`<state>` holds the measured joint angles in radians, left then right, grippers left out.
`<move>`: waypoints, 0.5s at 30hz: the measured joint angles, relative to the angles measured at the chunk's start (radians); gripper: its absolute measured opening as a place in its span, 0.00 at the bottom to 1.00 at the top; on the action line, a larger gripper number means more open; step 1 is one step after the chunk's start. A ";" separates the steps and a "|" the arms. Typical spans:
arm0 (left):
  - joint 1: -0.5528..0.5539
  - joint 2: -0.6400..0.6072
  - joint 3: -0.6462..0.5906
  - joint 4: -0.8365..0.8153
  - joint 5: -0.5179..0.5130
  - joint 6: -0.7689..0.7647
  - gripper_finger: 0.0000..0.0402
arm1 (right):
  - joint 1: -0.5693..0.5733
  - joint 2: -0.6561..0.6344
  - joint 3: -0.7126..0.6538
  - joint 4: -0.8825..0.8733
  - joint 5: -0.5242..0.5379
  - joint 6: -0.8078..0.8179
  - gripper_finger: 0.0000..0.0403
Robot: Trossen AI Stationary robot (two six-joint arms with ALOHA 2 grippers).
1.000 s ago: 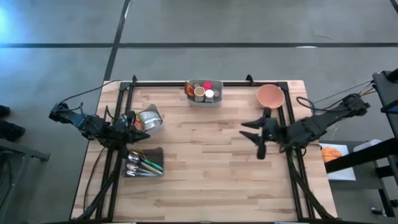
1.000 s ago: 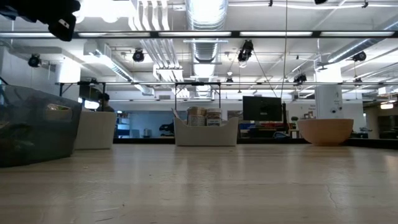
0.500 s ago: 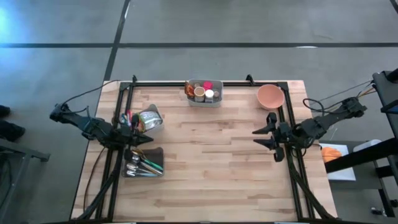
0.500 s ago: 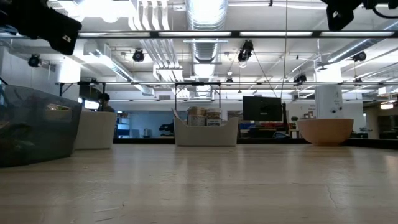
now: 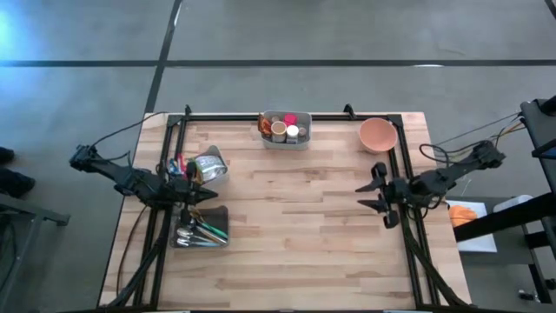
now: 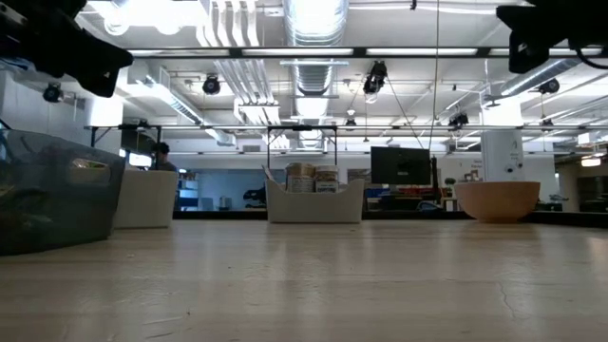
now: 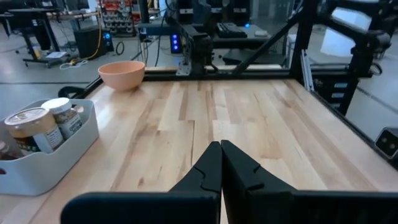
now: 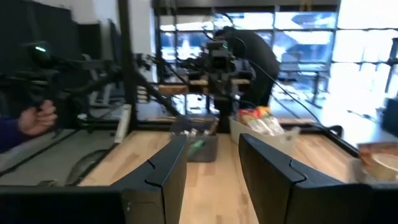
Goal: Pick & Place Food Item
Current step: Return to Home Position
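A white bin (image 5: pixel 284 131) of jars and cans stands at the table's far edge, also seen in the left wrist view (image 7: pixel 43 146) and the low view (image 6: pixel 314 200). A salmon bowl (image 5: pixel 378 134) sits at the far right. My left gripper (image 5: pixel 207 193) hovers shut at the left side, pointing level across the table (image 7: pixel 221 152). My right gripper (image 5: pixel 360 196) hovers open near the right edge, pointing level toward the left, with nothing between its fingers (image 8: pixel 211 149).
A pale container of packets (image 5: pixel 208 165) and a dark tray of cutlery (image 5: pixel 201 228) stand by the left gripper. Black frame rails (image 5: pixel 406 235) run along the table's sides. A person's hand (image 8: pixel 36 119) shows beyond the table. Bare wood lies across the middle.
My right gripper has drawn back toward the table's right edge and sunk, swinging round sideways while staying about level. It has stayed open. My left gripper has sunk a little and stayed shut.
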<state>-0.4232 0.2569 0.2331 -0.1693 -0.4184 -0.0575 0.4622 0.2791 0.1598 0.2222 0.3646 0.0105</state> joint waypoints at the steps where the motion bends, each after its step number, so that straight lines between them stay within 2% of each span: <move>1: 0.000 0.000 -0.008 0.016 0.000 -0.001 0.00 | 0.000 -0.010 -0.007 0.003 -0.017 -0.003 0.35; 10: 0.000 0.000 -0.171 0.262 0.000 0.002 0.00 | 0.000 -0.089 -0.108 0.011 -0.051 0.016 0.35; 15: 0.000 0.000 -0.229 0.337 0.000 -0.034 0.00 | 0.000 -0.107 -0.152 0.017 -0.060 0.020 0.35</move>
<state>-0.4236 0.2569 0.0037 0.1673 -0.4183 -0.0914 0.4622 0.1716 0.0082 0.2392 0.3050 0.0307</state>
